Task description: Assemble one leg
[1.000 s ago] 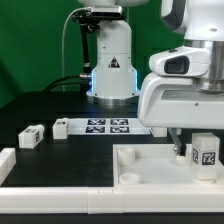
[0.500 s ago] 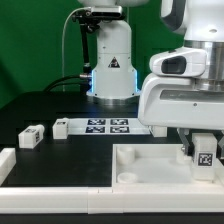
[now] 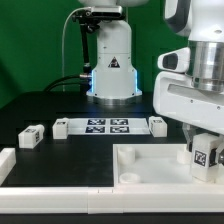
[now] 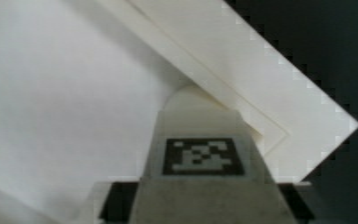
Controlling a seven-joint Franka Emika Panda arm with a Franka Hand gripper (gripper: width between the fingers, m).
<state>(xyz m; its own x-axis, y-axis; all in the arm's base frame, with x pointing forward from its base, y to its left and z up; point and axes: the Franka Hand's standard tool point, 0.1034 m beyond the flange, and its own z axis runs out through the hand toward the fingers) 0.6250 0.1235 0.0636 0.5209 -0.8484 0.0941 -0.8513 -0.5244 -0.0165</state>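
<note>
Dark tabletop (image 3: 40, 112) extended beneath the work area, with a green backdrop behind the arm's base in the exterior view.

The leg (image 3: 206, 153) stood upright at the exterior view's right, over the large white square panel (image 3: 150, 165), with one tag mark facing the camera. The pincer (image 3: 205, 140) came down on the leg from above, its fingers closed against the leg's sides. Whether the leg's lower end touched the panel surface or hung just above it could not be determined from the exterior view. In the wrist view, the leg (image 4: 202, 150) appeared between the dark fingertips (image 4: 126, 200), its tag mark visible, with the panel (image 4: 69, 100) and its raised rim behind it.

Farther out, the marker board (image 3: 106, 126) lay flat on the tabletop near the arm's base. A second leg (image 3: 60, 127) lay just beside the board's end on the exterior view's left, and a third (image 3: 32, 136) lay farther toward that side. A fourth leg (image 3: 157, 124) lay just beside the board's opposite end. A white corner piece (image 3: 6, 162) sat at the exterior view's left edge.
</note>
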